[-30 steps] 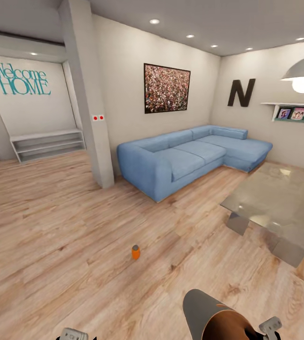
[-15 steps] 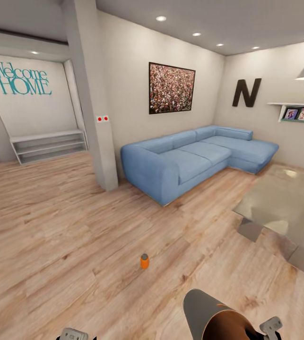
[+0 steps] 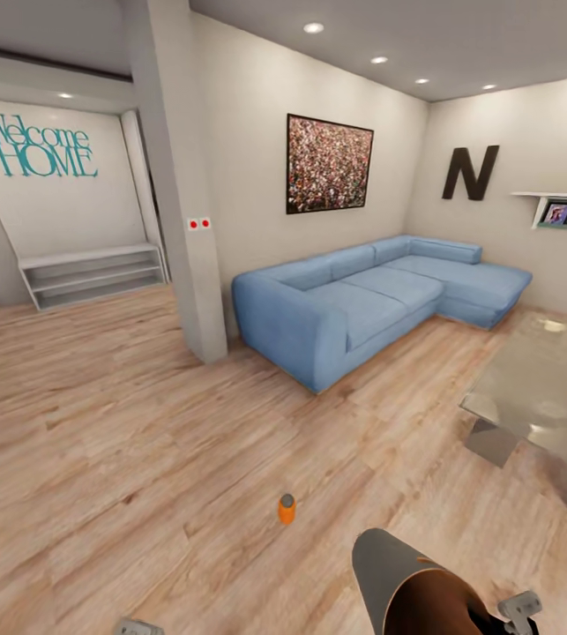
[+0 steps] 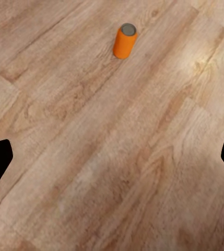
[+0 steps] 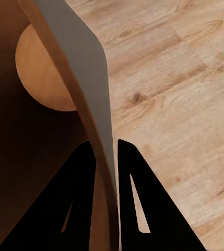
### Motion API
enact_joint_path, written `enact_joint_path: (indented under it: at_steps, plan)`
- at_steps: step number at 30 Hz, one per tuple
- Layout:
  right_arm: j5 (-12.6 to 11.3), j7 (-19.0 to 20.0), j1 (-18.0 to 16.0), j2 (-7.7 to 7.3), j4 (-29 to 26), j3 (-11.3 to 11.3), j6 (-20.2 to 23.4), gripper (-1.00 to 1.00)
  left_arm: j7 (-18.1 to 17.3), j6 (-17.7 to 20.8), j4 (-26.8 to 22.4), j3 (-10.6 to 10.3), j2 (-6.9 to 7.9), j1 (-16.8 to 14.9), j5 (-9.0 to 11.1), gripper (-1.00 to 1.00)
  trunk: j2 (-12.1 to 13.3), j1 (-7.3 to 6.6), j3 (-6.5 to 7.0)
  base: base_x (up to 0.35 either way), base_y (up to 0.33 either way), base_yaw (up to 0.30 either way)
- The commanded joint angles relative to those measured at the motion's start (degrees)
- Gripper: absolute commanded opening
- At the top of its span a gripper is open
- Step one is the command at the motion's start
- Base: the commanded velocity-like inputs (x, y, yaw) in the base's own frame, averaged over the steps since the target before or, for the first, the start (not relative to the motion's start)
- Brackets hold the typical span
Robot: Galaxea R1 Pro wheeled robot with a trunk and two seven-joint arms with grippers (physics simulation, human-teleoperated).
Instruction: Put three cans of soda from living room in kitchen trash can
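Observation:
One orange can of soda (image 3: 287,509) with a silver top stands upright on the living room's wood floor, a short way ahead of me. The left wrist view has the same can (image 4: 125,41) beyond my left gripper (image 4: 112,159), which is open and holds nothing. My right gripper (image 5: 106,157) is shut on the wall of the tash can (image 5: 88,78), one finger inside and one outside. The pale grey bin (image 3: 411,586) with its orange-brown inside hangs tilted at the head view's lower right. Other cans are out of view.
A light blue corner sofa (image 3: 362,304) stands ahead on the right, with a grey low table (image 3: 548,388) at the right edge. A white pillar (image 3: 182,194) rises left of the sofa. Low white shelves (image 3: 89,273) sit under the "Welcome HOME" wall.
The whole picture has shifted as the robot moves: sofa and table have slid right, and the orange can now sits lower and nearer. The bin stays in the right gripper.

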Motion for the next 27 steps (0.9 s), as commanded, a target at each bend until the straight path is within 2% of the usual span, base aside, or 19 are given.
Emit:
enact_joint_path:
  at_steps: [1,5,8,12,22,27]
  plan:
    - [-0.6,0.4,0.0,0.00,-0.1,-0.5,0.0,-1.00,0.0,0.0,0.0,0.0,0.00,0.0,0.0,1.00,0.0,0.00,0.01,0.276,0.204,0.000]
    - [-0.6,1.0,0.0,-0.64,-0.1,-0.7,0.1,-1.00,0.0,0.0,0.0,0.0,0.00,0.0,0.0,1.00,0.0,0.00,0.01,0.294,0.150,0.000]
    - [-0.6,4.3,0.0,-1.32,-0.1,-0.8,0.1,-1.00,0.0,0.0,0.0,0.0,0.00,0.0,0.0,1.00,0.0,0.00,0.01,0.315,0.050,0.000]
    - [-0.6,5.2,0.0,-1.40,-0.1,-0.8,0.4,-1.00,0.0,0.0,0.1,0.0,0.00,0.0,0.0,1.00,0.0,0.00,0.03,0.321,0.014,-0.060]
    - [-0.8,5.7,0.0,-1.46,-0.1,-1.1,0.9,-1.00,0.0,0.0,0.1,0.0,0.00,0.0,-0.1,1.00,0.0,0.00,0.27,0.323,0.002,-0.211]
    - [-0.7,5.8,0.0,-1.40,-0.1,-2.3,1.0,-1.00,0.0,0.0,0.1,0.0,0.00,0.0,-0.1,1.00,0.0,0.00,0.42,0.324,0.000,-0.240]
